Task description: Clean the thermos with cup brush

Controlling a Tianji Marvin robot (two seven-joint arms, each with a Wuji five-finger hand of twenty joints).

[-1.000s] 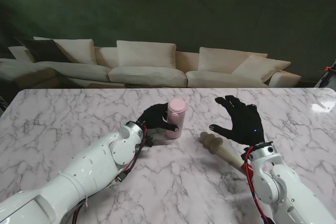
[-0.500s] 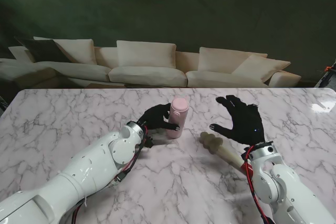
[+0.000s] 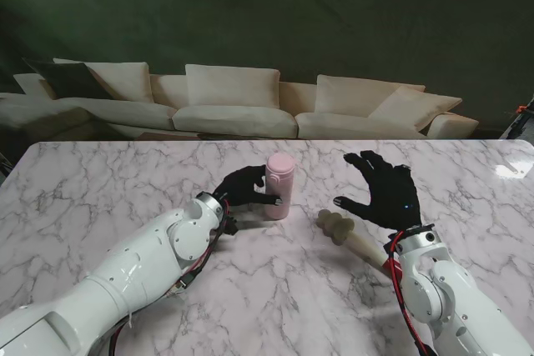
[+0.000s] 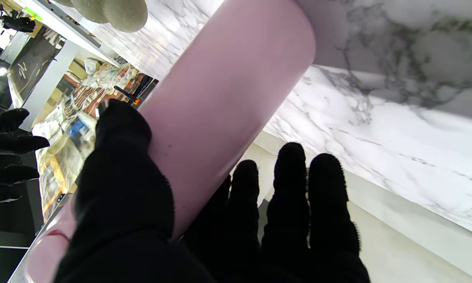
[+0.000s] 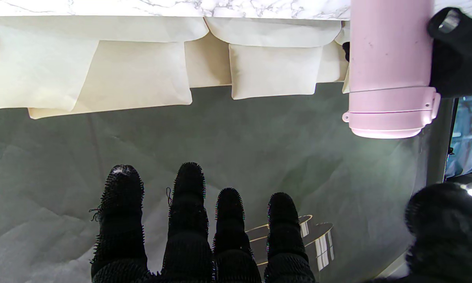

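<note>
A pink thermos [image 3: 279, 187] with its lid on stands upright near the table's middle. My left hand [image 3: 242, 188], in a black glove, is wrapped around its lower body; the thumb and fingers are loose around the pink wall [image 4: 220, 98]. The cup brush [image 3: 350, 238] lies on the marble to the right of the thermos, its beige sponge head [image 3: 333, 226] pointing at it and its handle running under my right wrist. My right hand [image 3: 382, 193] hovers above the brush with fingers spread, holding nothing. The right wrist view shows the thermos [image 5: 391, 70] and my spread fingers [image 5: 189, 220].
The white marble table [image 3: 100, 198] stretches wide to both sides. A cream sofa [image 3: 234, 106] stands beyond the far edge against a dark wall. A bright reflection [image 3: 511, 169] lies at the table's far right corner.
The thermos and my left hand have hardly moved, the grip loosening. The right hand and brush have hardly moved.
</note>
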